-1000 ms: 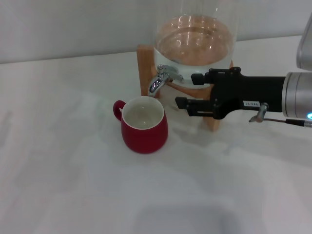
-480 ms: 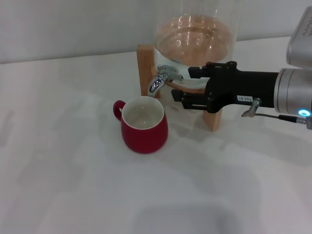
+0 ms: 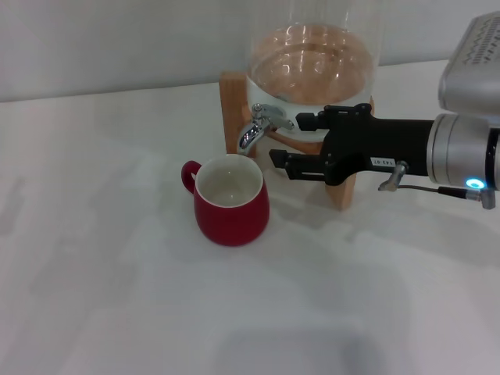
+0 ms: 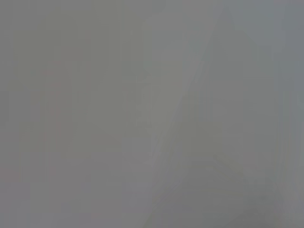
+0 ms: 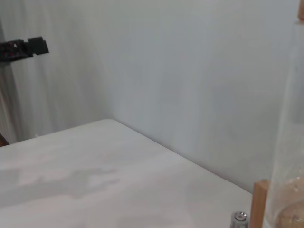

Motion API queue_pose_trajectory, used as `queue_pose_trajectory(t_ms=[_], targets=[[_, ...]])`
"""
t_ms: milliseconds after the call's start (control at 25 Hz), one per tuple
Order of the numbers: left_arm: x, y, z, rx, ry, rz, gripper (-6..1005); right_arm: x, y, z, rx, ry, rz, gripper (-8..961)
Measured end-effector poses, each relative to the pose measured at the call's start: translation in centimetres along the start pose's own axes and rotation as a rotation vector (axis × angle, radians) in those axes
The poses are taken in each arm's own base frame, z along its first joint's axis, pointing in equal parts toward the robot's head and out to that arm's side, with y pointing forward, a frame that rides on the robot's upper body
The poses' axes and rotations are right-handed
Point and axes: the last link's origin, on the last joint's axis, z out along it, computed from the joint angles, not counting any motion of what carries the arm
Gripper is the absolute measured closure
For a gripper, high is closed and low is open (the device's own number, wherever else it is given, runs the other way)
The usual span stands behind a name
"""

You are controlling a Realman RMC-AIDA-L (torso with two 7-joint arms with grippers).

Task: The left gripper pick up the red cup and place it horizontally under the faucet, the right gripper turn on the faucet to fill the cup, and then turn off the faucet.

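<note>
Here the right claw (image 3: 284,142), white label unreadable, flanks the faucet (image 3: 262,123).

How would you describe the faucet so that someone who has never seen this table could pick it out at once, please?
Find the clear glass dispenser on its wooden stand at the back of the white table. At its base, just above the red cup, sits the faucet. It is the only shiny chrome part, with a short lever and down-curved spout, and the black right gripper reaches toward it, open.
</note>
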Motion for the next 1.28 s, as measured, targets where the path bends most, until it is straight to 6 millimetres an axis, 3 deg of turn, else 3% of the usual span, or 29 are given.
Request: queue_pose_trajectory(t_ms=[920, 1280], targets=[[-0.1, 0.0, 0.0, -0.002, 0.000, -0.003, 443, -0.4, 2.2, 1.0, -0.110, 0.024, -0.050, 233], [-0.1, 0.0, 0.0, -0.004, 0.000, -0.002, 436, -0.3, 2.0, 0.7, -0.102, 0.024, -0.043, 233]])
